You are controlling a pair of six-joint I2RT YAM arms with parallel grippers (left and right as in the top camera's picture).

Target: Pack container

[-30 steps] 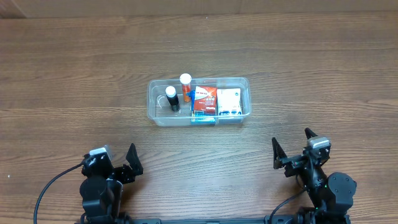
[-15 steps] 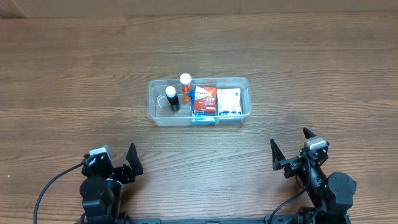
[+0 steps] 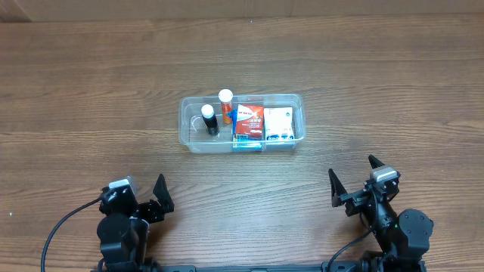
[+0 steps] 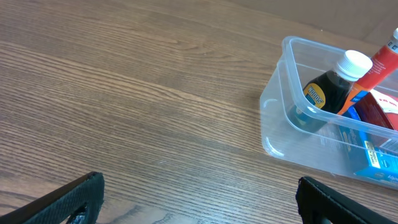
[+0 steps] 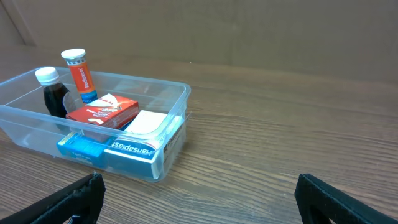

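The clear plastic container [image 3: 186, 121] sits at mid-table. It holds a dark bottle with a white cap [image 3: 209, 119], an orange tube with a white cap [image 3: 225, 106], a red box [image 3: 249, 121] and a white and blue box [image 3: 277, 124]. It also shows in the left wrist view [image 4: 283, 112] and the right wrist view [image 5: 168, 152]. My left gripper [image 3: 141, 195] is open and empty near the front edge, left of the container. My right gripper [image 3: 355, 180] is open and empty at the front right.
A brown wooden table [image 3: 91, 91] lies all around the container. A cardboard-coloured wall stands behind the table in the right wrist view [image 5: 249, 31].
The right gripper shifted very slightly up-left in the first half second, then stayed. Nothing else moved.
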